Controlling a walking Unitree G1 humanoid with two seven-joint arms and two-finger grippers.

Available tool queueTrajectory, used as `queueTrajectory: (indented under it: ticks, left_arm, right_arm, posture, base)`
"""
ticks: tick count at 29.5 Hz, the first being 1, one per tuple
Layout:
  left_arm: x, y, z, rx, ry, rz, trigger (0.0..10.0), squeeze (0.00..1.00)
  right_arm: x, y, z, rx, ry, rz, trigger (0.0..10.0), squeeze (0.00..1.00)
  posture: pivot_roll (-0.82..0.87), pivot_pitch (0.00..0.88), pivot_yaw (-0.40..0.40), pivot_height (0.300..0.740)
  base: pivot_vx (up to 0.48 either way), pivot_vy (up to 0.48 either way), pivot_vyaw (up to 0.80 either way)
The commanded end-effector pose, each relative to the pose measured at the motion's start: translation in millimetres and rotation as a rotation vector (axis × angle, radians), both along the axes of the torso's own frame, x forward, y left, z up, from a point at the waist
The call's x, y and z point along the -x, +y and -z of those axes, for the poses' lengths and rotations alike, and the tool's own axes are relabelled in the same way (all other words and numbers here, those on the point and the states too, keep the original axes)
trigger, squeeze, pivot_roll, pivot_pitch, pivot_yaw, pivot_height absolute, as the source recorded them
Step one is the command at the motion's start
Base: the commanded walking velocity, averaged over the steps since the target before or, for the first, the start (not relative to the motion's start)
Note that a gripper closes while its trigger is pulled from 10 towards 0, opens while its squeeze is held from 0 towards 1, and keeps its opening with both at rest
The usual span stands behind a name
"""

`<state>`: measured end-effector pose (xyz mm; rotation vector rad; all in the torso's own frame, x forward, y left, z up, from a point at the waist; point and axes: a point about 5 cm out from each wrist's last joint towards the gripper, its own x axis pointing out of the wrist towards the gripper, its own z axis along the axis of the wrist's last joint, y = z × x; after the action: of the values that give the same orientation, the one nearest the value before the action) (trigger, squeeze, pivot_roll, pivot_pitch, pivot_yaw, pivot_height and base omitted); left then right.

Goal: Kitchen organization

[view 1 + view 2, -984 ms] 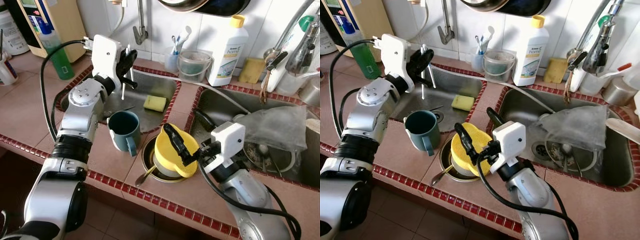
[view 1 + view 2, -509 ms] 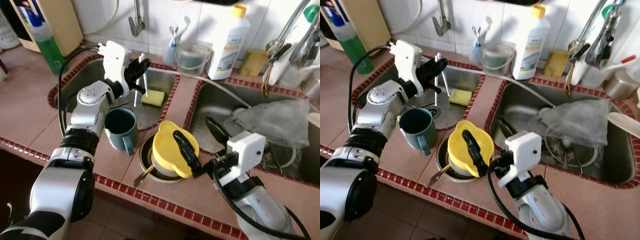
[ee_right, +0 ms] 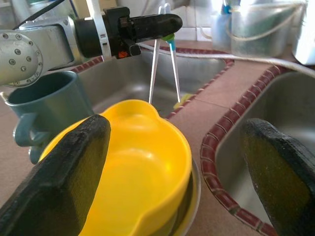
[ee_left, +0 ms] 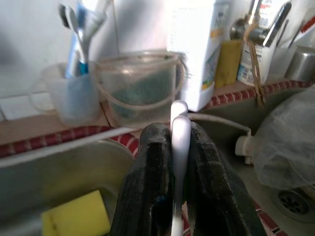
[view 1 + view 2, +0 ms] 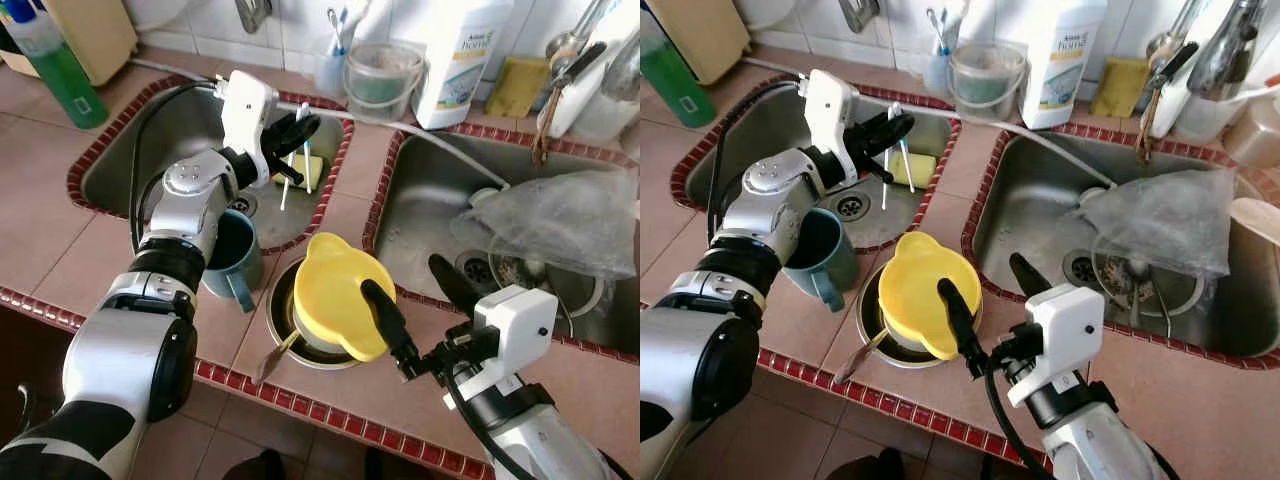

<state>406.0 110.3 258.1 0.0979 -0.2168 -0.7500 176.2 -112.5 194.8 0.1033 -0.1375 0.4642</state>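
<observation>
left gripper [image 5: 290, 135]: over the left sink [image 5: 120, 160], fingers clamped on two thin white utensils [image 5: 296, 160] that hang down tilted toward the basin; their type can't be made out
right gripper [image 5: 420, 300]: near side of the counter, fingers spread wide, holding nothing; left finger lies over the yellow bowl [image 5: 330, 295], right finger out over the right sink [image 5: 420, 210]
yellow bowl: tilted, sitting in a metal bowl [image 5: 285, 335] on the counter strip between the sinks, near edge; spoon handle [image 5: 272, 358] sticks out of the metal bowl
teal mug [image 5: 232, 255]: on the counter just left of the metal bowl, partly behind the left arm
yellow sponge [image 5: 300, 170]: in the left sink, far right corner
plastic bag [image 5: 555, 220]: crumpled in the right sink over a dish of utensils
back ledge: toothbrush cup [image 5: 332, 65], clear tub [image 5: 380, 80], white bottle [image 5: 460, 50]
far left: green bottle [image 5: 55, 65]
</observation>
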Motion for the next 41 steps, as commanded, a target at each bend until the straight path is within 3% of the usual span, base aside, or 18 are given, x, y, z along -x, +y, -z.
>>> queueTrajectory:
  ticks: [1, 16, 30, 41]
  left_arm:
    - [-0.8, 0.2, -8, -0.018, -0.022, 0.014, 10.0, 0.0]
    - [-3.2, 5.7, -21, -0.016, -0.052, 0.007, 10.0, 0.0]
    - [-5.7, 23.1, -34, -0.036, -0.086, -0.064, 10.0, 0.0]
    - [-6.2, 24.2, -24, -0.137, -0.059, -0.065, 10.0, 0.0]
  right_arm:
    - [4.7, 0.6, -3, -0.007, 0.0, 0.002, 10.0, 0.0]
    - [4.7, 5.9, -5, -0.034, 0.009, -0.047, 10.0, 0.0]
    - [1.4, 5.3, -6, -0.038, 0.006, -0.059, 10.0, 0.0]
    - [0.3, 3.5, -5, -0.026, 0.007, -0.066, 10.0, 0.0]
  posture:
    - [-0.24, 0.283, 0.074, 0.74]
    - [-0.23, 0.275, 0.074, 0.74]
    - [-0.21, 0.269, 0.066, 0.74]
    - [-0.21, 0.267, 0.062, 0.74]
  base:
    - [0.0, 0.0, 0.0]
    - [0.0, 0.0, 0.0]
    - [0.0, 0.0, 0.0]
    - [0.0, 0.0, 0.0]
